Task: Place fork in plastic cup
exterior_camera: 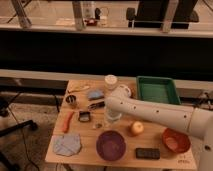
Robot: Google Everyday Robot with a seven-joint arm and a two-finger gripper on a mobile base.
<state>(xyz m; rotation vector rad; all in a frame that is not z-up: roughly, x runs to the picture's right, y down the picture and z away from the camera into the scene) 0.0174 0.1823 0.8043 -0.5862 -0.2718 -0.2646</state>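
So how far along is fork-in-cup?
Done: nothing confirmed. In hand: the gripper is shut, low at mid-table over the small light-blue plastic cup, just beyond the round purple bowl. The thin silvery fork can't be made out, so a grasp is unconfirmed. Left: fork into cup, release, retract.

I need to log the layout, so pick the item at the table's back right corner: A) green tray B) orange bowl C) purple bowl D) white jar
A: the green tray fills the table's back right corner, beyond the arm, whose hand hangs over the table's middle.
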